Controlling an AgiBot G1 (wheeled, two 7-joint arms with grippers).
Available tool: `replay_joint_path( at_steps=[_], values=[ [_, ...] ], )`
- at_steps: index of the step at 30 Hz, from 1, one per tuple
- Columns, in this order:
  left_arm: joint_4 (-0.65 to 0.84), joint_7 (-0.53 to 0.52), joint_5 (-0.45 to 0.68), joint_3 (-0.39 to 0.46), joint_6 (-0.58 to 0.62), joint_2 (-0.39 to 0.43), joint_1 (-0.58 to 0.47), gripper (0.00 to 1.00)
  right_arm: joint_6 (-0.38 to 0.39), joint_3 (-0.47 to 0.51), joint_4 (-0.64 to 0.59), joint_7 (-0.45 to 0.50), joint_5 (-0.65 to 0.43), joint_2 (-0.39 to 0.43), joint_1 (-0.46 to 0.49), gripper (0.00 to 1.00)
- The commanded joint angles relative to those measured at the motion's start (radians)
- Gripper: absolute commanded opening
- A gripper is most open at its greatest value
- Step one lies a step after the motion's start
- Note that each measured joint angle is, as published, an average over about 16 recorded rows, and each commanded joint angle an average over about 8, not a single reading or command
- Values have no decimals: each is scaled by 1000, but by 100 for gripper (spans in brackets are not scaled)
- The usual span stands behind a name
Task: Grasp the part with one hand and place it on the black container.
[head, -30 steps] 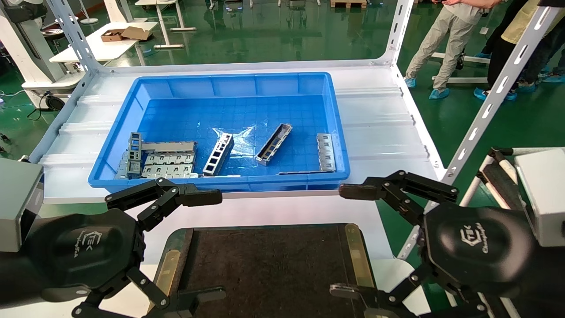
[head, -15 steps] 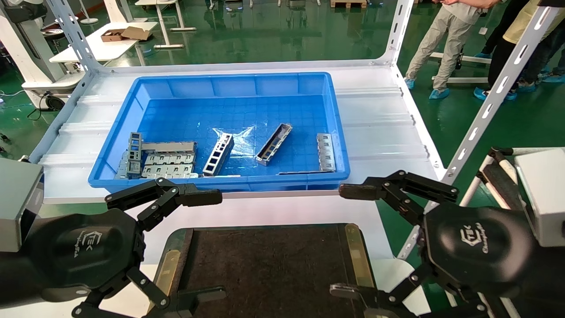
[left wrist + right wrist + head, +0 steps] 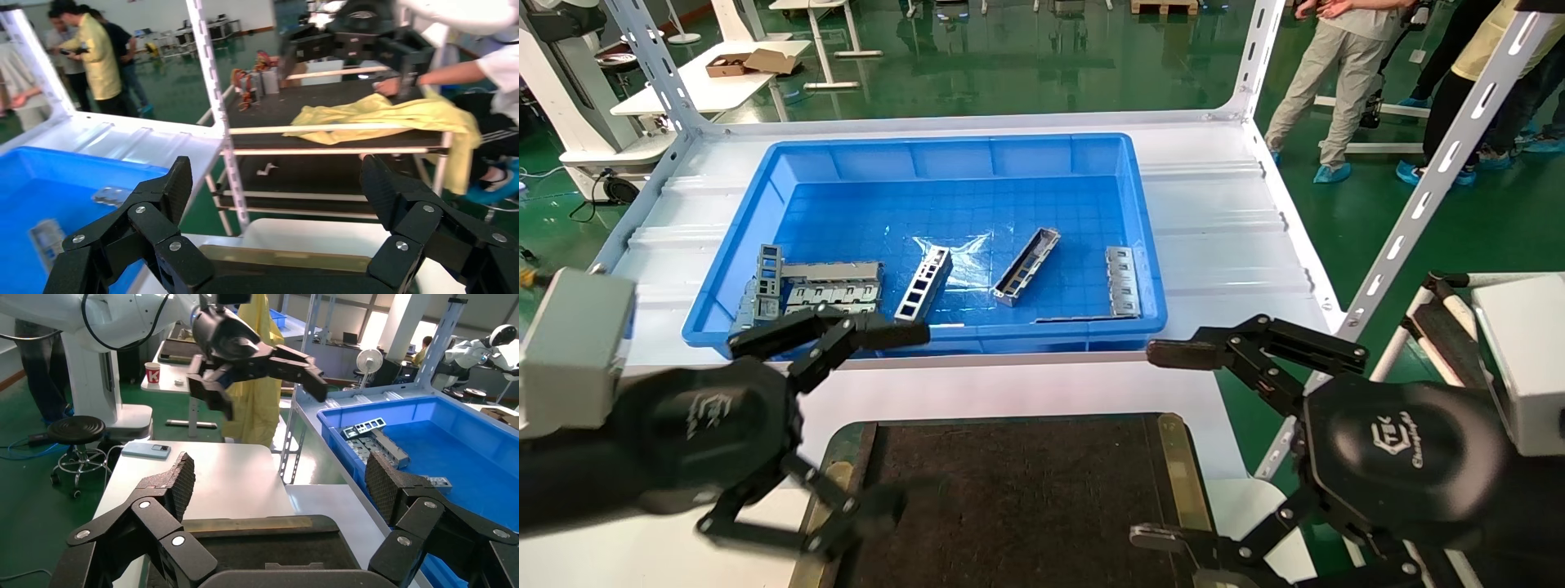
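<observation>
The part [image 3: 1026, 266], a grey trough-shaped piece, lies slanted on the floor of the blue bin [image 3: 944, 151], right of its middle. The black container [image 3: 1009, 490] sits at the near edge of the table, between my two grippers, and holds nothing. My left gripper [image 3: 891, 416] is open and empty over the container's left side, its far finger by the bin's front wall; it also shows in the left wrist view [image 3: 276, 184]. My right gripper [image 3: 1160, 445] is open and empty at the container's right side, also seen in the right wrist view [image 3: 281, 481].
The bin also holds a ladder-like strip [image 3: 924, 284], a pile of slotted plates [image 3: 821, 294] at front left and another plate [image 3: 1123, 280] at front right. A slanted rack post [image 3: 1426, 188] stands on the right. People stand beyond the shelf.
My left gripper has moved forward and inward toward the bin's front wall. The right gripper and the parts have not moved.
</observation>
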Motion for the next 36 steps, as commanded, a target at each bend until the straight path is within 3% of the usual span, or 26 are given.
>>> replay_joint_path(
  at_steps=[1,7,16,25,36],
  values=[
    [-3,1,13,0,-25,5,-2,100,0,0,0,0,0,0,0,100],
    [23,-20,89,38,-116,76,-36,100,0,0,0,0,0,0,0,100],
    [159,-68,250,137,-245,244,-160,100,0,0,0,0,0,0,0,100],
    [443,-52,392,213,-367,434,-309,100,0,0,0,0,0,0,0,100],
    [857,57,482,251,-509,632,-465,100,0,-1,0,0,0,0,0,100]
  ],
)
